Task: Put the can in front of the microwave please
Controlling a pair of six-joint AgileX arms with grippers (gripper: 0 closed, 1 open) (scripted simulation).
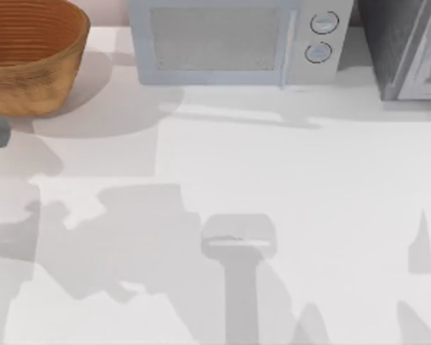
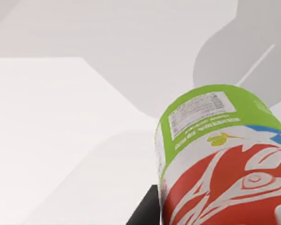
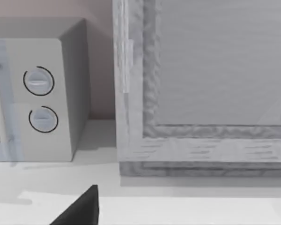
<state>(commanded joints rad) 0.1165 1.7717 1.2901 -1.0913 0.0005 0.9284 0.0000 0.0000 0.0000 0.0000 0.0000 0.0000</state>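
The can (image 2: 220, 159) fills the left wrist view close to the camera, green end outward, apparently carried by the left gripper, though I cannot tell how its fingers stand; in the top view a green sliver sits at the table's (image 1: 273, 187) left edge, well apart from the microwave (image 1: 237, 43); the right wrist view faces the microwave's knobs and the speckled grey appliance (image 3: 201, 93) beside it.

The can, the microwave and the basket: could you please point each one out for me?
can (image 2: 215, 154), left wrist view, on its printed side wall.
microwave (image 1: 215, 39), top view, on the mesh window door.
basket (image 1: 32, 68), top view, on its woven outer wall.
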